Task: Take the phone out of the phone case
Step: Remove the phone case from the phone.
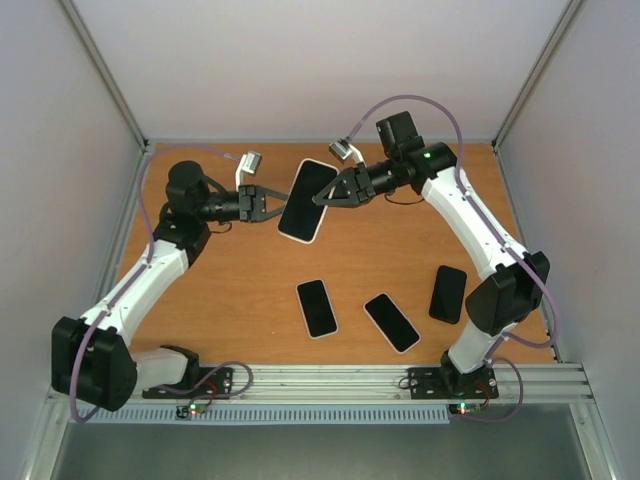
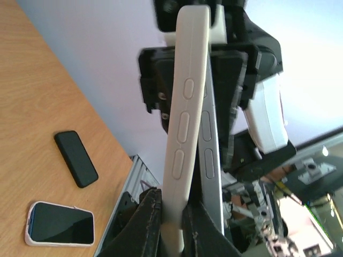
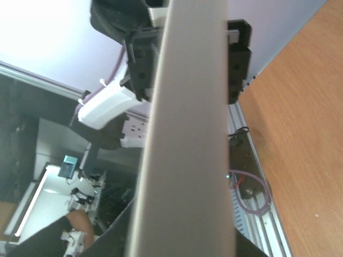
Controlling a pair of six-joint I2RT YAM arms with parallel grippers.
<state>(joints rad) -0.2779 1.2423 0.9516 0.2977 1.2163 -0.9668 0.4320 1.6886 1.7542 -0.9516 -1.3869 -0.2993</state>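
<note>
The brown surface [image 1: 230, 300] is the biggest thing here, and the job is going on up in the air over its far half. The left arm [image 1: 150, 275] and the right arm [image 1: 470, 215] reach in toward each other. Between them hangs the phone [image 1: 307, 198], tipped on a slant with its dark glass facing up. It sits in the white case [image 2: 182, 123] and is not out yet. Down on the surface lie a spare phone [image 1: 317, 308], a second [image 1: 391, 322] and a third [image 1: 448, 293], well apart from the work.

The left tool [image 1: 276, 204] is clamped on one long edge. In the left wrist view its dark fingers [image 2: 149, 225] pinch the white case. The right tool [image 1: 328, 194] is at the other long edge. I cannot tell if it grips the phone there, or if it pinches the case.

Beside the case's button bumps, the grey side of the phone looks a little apart from the case, so that edge may be partly popped loose.

To do this step well, I think one tool should hold the case tight and not slide. The other should peel the phone away slowly, starting at the loose edge, with a small twist and no hard tug. The left grip sits only on a thin edge, so a slip could drop the phone.
</note>
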